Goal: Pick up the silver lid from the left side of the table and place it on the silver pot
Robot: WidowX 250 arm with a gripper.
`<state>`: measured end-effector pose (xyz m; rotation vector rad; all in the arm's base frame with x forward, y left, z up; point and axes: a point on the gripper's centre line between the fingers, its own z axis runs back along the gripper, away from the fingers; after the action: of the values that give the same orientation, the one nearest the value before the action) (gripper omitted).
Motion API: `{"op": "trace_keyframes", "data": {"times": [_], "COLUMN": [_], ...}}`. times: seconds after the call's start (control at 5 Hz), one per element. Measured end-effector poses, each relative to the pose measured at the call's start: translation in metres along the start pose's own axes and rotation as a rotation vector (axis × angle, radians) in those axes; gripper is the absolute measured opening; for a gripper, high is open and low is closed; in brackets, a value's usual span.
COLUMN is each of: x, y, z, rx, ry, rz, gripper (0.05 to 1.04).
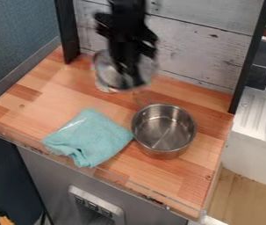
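At the far left, a dark blue wall (15, 41) runs along the left edge of the wooden countertop (38, 94), and a black post (68, 33) stands at the back left corner. From that corner a stretch of bare wood widens toward the front left corner, open along the left edge.

The light blue cloth (91, 138) lies crumpled by the front edge, left of the middle, its nearest folds close to the clear strip (138, 186) along that edge. Bare wood separates it from the back edge.

Behind the cloth, near the back edge, the black gripper (133, 83) holds a shiny, round lid. The plank panel (199, 46) rises close behind, so room there is tight; more wood lies toward the front.

Right of the cloth sits the metal pot (163, 132), upright, its inside facing up. The cloth's right corner reaches its left side; whether they touch is unclear. Wood shows between the pot and the right edge, with a wider patch toward the front right corner. Beyond the right edge stands a white, ribbed drainboard (261, 114).
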<state>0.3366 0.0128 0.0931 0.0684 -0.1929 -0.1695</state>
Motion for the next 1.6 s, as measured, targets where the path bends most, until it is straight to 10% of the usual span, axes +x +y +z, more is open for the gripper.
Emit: {"op": "trace_keyframes", "data": {"times": [0.6, 1.6], "x": [0.001, -0.021], "y": [-0.088, -0.067], "z": [-0.044, -0.053], "rx": [-0.034, 0.001], "ry": [0.085, 0.13], "rz": [-0.15, -0.078], "gripper": [0.281, 0.333]}}
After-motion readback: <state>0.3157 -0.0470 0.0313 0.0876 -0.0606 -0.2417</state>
